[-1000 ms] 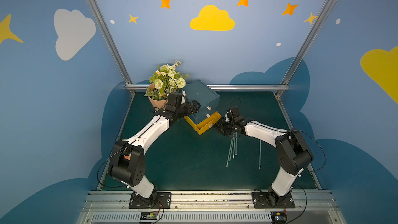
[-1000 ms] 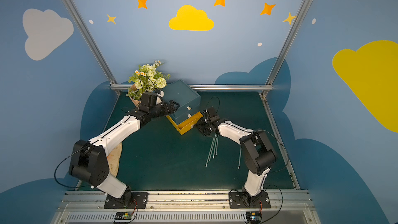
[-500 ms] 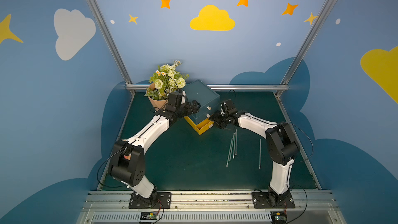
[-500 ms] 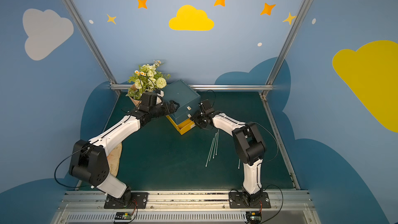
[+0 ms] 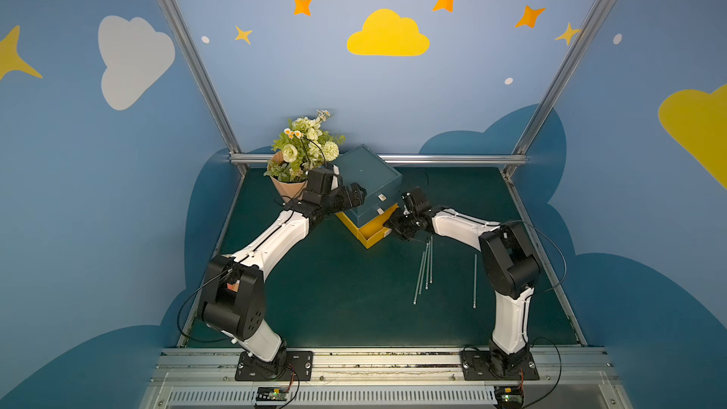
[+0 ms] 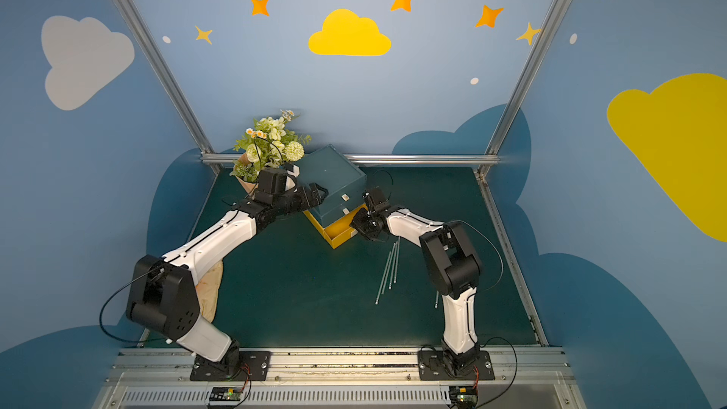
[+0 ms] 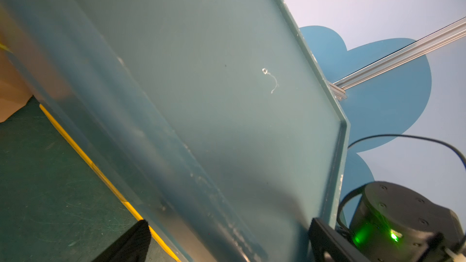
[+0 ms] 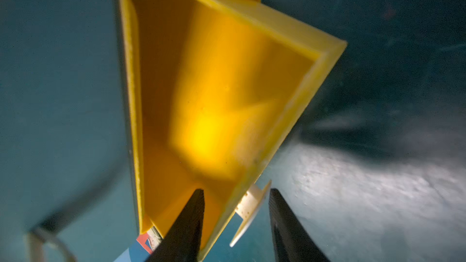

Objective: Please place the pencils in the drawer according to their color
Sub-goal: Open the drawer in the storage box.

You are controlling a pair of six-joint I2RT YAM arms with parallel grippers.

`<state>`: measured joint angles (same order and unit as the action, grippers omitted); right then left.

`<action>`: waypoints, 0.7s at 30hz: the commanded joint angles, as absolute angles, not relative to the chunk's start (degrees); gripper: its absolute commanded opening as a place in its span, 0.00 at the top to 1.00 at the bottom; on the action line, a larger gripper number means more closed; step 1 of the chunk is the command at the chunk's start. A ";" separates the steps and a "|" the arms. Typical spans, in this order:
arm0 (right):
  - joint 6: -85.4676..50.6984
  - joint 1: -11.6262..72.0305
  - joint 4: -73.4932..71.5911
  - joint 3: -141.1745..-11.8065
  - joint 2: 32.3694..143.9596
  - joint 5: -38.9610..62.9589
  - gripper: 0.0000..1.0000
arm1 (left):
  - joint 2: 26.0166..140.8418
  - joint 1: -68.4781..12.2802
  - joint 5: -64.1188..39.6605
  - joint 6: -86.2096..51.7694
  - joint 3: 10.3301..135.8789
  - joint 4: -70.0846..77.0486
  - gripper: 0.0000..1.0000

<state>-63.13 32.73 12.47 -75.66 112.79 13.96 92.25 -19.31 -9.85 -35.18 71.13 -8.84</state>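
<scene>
**A:** What takes up the most room?

**B:** The dark green surface [image 5: 334, 300]. At its back stands a teal drawer cabinet [image 5: 366, 175], turned corner-on, with a paper-wrapped bouquet [image 5: 303, 151] just beside it.

**A:** And the drawers?

**B:** The bottom one, a yellow drawer [image 5: 369, 236], stands pulled out on the right arm's side. The teal fronts above it sit shut.

**A:** Where is the left claw?

**B:** The left claw [image 5: 356, 195] is against the cabinet's side, next to the bouquet. In its wrist view the fingers [image 7: 133, 243] stand wide with the cabinet's body between them. I cannot tell whether they squeeze it.

**A:** The right claw?

**B:** The right claw [image 5: 393, 226] is at the yellow drawer's front and parted. In its wrist view one finger is inside the drawer and the other outside. The front wall and a small white knob [image 8: 252, 205] sit between them, with a sliver of gap on the inner side.

**A:** The pencils?

**B:** The pencils [image 5: 425, 265] lie on the surface, outside the drawer. Three pale grey-green ones form a loose bundle near the right claw, and a lone pencil [image 5: 475, 281] lies apart, beside the right arm's elbow
</scene>
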 commanded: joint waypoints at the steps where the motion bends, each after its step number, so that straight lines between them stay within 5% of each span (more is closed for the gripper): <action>1: -62.45 32.53 16.18 -71.71 109.08 13.53 0.57 | 95.02 -19.80 -9.29 -33.84 69.43 -15.63 0.00; 15: -62.19 32.26 17.09 -60.64 97.04 13.58 0.58 | 95.43 -19.86 -9.84 -34.54 69.26 -14.66 0.00; 21: -58.80 32.08 18.46 -62.02 95.04 15.02 0.49 | 95.40 -19.88 -10.02 -34.68 69.43 -14.58 0.00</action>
